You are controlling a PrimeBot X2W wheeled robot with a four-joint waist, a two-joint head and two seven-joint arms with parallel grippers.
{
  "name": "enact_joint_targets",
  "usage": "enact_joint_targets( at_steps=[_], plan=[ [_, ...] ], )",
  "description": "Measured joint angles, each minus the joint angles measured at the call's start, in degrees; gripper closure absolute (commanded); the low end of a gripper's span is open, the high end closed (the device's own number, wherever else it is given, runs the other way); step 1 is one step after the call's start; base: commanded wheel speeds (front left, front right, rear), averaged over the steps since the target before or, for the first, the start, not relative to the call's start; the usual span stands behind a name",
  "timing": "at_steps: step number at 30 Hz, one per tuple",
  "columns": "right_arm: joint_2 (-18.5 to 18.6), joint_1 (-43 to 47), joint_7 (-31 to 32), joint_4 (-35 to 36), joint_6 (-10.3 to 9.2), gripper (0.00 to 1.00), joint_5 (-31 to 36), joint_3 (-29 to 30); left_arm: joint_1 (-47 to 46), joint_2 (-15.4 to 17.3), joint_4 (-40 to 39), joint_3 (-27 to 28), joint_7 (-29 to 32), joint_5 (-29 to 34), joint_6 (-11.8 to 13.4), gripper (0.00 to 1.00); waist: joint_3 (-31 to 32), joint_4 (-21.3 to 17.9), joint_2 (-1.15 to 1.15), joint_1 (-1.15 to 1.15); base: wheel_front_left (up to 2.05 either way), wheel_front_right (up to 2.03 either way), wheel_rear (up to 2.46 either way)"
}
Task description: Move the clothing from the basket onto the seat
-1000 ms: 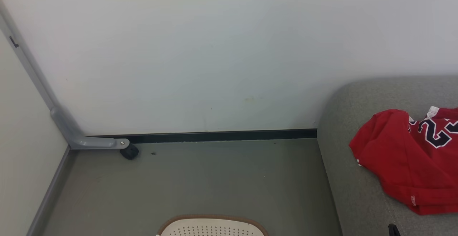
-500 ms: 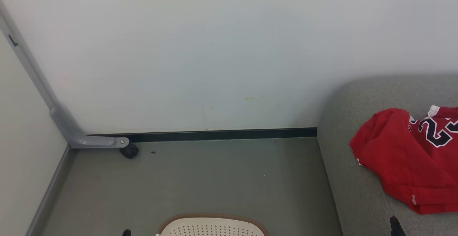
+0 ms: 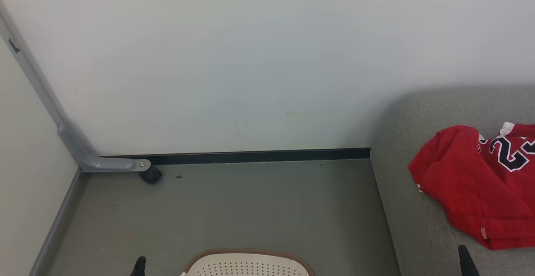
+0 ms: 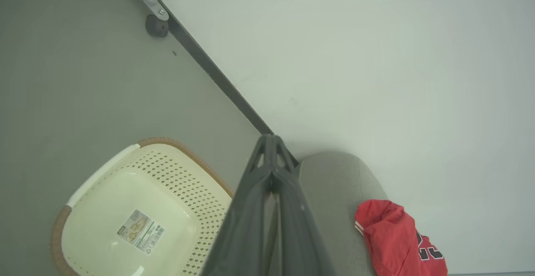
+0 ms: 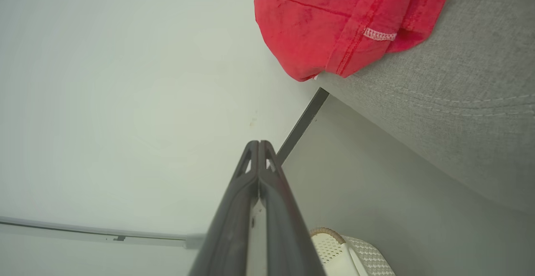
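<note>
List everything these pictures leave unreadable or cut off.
- Basket, head view: bottom edge cuts off all but its far rim.
- Basket's right side, left wrist view: hidden behind the left gripper.
- Jersey, head view: right edge cuts through its number.
- Label in the basket, left wrist view: print too small.
- Seat, head view: cut by right and bottom edges.

A grey metal bracket (image 3: 100, 164) with a black caster (image 3: 151, 175) — beside the black skirting (image 3: 259, 156).
</note>
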State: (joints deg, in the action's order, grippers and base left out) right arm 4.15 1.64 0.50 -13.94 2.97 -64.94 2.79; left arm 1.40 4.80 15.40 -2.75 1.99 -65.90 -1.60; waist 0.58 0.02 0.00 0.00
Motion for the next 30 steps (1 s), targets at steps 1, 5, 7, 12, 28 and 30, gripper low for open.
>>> enact_joint_targets(
  at_steps=[1,5,7,12,28,30],
  plan=[
    [-0.04,-0.28,0.02,0.0,0.08,1.0,-0.78,0.1,-0.2,-0.02,0.0,0.23,0.01,-1.09,-0.02,1.0,-0.02,0.0,0.0,0.0,0.0,0.0,0.0],
    [-0.23,-1.07,0.6,-0.47,0.47,1.0,-3.74,0.66,-0.4,-0.43,0.24,0.92,0.67,-3.44,-0.73,1.0,-0.1,0.0,0.0,0.0,0.0,0.0,0.0],
    [-0.31,-1.29,1.09,-0.63,0.65,1.0,-5.14,0.92,-0.69,-0.65,0.4,1.35,0.82,-5.34,-1.01,1.0,-0.14,0.0,0.0,0.0,0.0,0.0,0.0],
    [-0.59,-1.57,1.99,-1.22,1.15,1.0,-8.84,1.67,-1.64,-0.87,0.49,2.48,1.46,-8.91,-1.94,1.0,-0.23,-0.01,0.0,0.0,0.0,0.0,0.0],
    [-1.37,-4.72,4.57,-2.71,2.87,1.0,-20.62,3.91,-4.15,-1.71,1.15,5.98,3.53,-19.94,-4.12,1.0,-0.54,-0.02,0.0,0.0,0.0,0.0,0.0],
    [-1.43,-5.22,5.0,-2.8,3.16,1.0,-22.34,4.15,-4.59,-1.8,1.23,6.32,3.55,-21.06,-4.5,1.0,-0.59,-0.02,0.0,0.0,0.0,0.0,0.0]
  ],
)
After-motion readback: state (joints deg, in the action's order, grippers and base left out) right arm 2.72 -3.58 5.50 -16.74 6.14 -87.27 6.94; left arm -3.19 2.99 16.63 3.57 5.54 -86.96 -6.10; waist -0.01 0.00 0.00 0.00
